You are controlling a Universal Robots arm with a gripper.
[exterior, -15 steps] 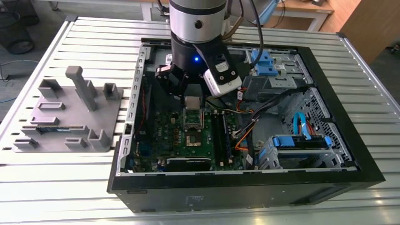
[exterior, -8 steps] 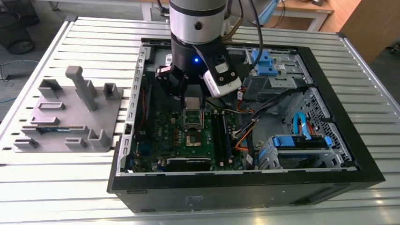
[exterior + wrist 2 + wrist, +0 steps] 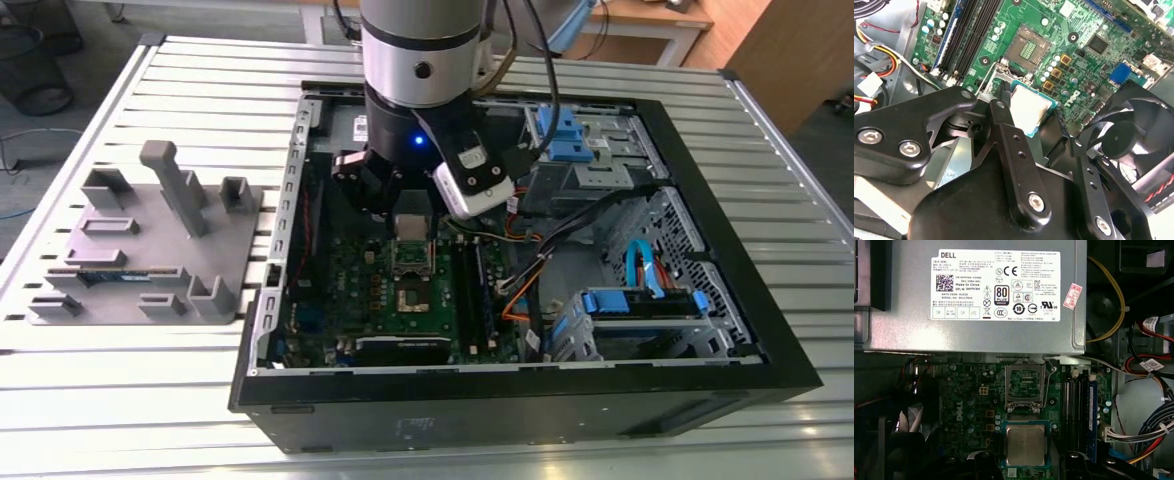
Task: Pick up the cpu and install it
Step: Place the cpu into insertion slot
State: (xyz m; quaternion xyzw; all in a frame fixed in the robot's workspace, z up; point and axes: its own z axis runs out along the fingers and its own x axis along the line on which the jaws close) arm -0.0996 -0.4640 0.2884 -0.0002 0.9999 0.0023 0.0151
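Observation:
My gripper [image 3: 1030, 119] is shut on the cpu [image 3: 1029, 107], a flat square chip with a silvery top and a thin dark rim. Its black fingers [image 3: 1004, 130] press on two opposite edges. In the first wrist view the cpu [image 3: 1025, 442] hangs over the green motherboard [image 3: 969, 405], just short of the open socket [image 3: 1025, 382]. The metal retention frame of the socket [image 3: 1028, 48] is swung open and its contact field is bare. In the exterior view the gripper [image 3: 411, 215] reaches down into the open computer case [image 3: 534, 400], above the socket [image 3: 411, 292].
A grey power supply [image 3: 979, 295] borders the socket on one side, and black memory slots [image 3: 1076, 410] run along another. A black fan [image 3: 1134, 135] sits close to the gripper. Coloured cables [image 3: 527, 285] and blue drive bays [image 3: 641, 300] occupy the exterior view's right. A grey fixture tray [image 3: 134, 250] lies outside the case.

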